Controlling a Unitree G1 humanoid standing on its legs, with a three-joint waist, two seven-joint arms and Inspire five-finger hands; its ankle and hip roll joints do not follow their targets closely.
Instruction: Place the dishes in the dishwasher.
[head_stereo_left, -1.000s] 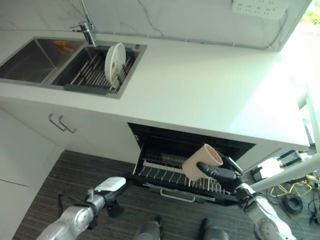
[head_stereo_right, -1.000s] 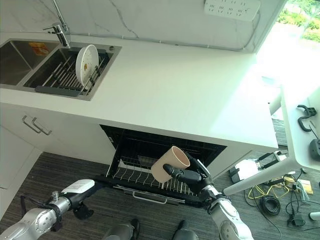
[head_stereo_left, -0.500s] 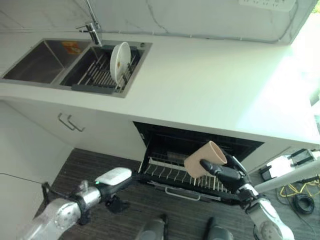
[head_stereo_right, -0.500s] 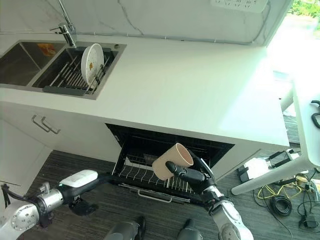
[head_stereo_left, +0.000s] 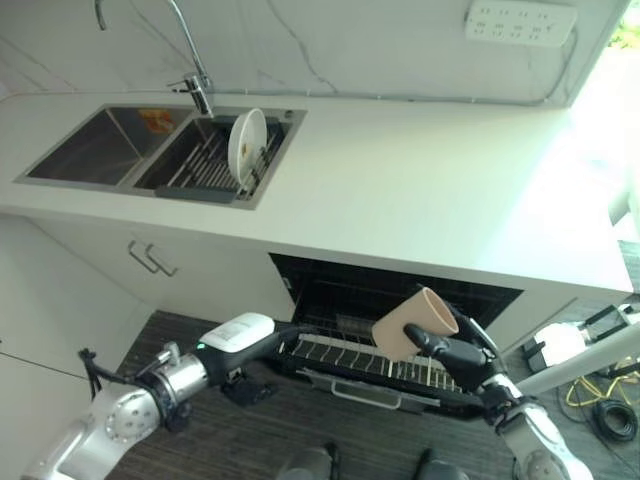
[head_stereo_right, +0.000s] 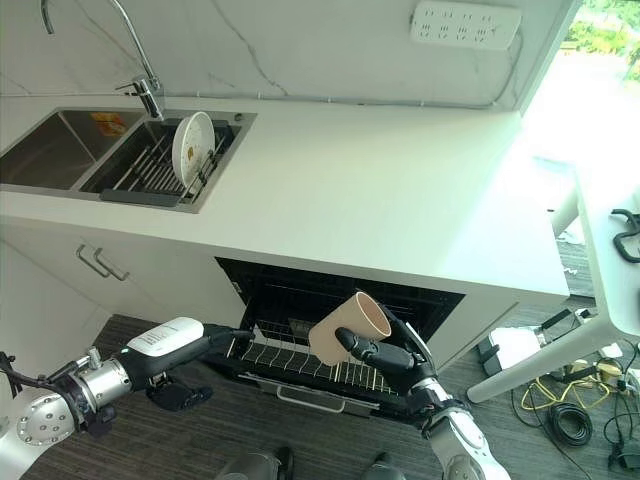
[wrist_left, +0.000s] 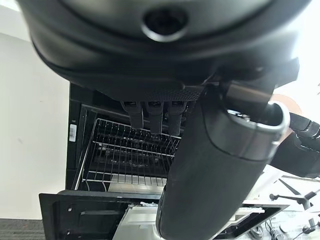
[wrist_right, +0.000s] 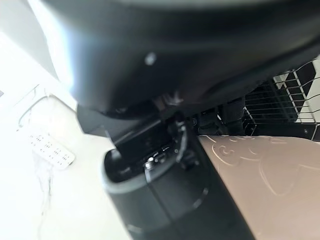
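A beige cup (head_stereo_left: 412, 322) hangs tilted above the pulled-out wire rack (head_stereo_left: 340, 352) of the dishwasher under the counter. My right hand (head_stereo_left: 460, 352) is shut on it from the right and below, and the cup's embossed side (wrist_right: 270, 180) shows close up in the right wrist view. My left hand (head_stereo_left: 258, 336) reaches low to the rack's front left corner, open and holding nothing. Its thumb (wrist_left: 215, 170) stands straight before the rack (wrist_left: 130, 150). A white plate (head_stereo_left: 245, 147) stands on edge in the drying rack in the sink.
The white counter (head_stereo_left: 430, 190) overhangs the dishwasher opening. A double sink with a tap (head_stereo_left: 195, 85) lies at the left, with cabinet handles (head_stereo_left: 150, 262) below it. Cables (head_stereo_right: 565, 405) and a white table leg (head_stereo_right: 540, 350) are on the floor at the right.
The camera has shifted. My left hand has risen and moved right, up to the rack's left corner. The right hand still holds the cup over the rack.
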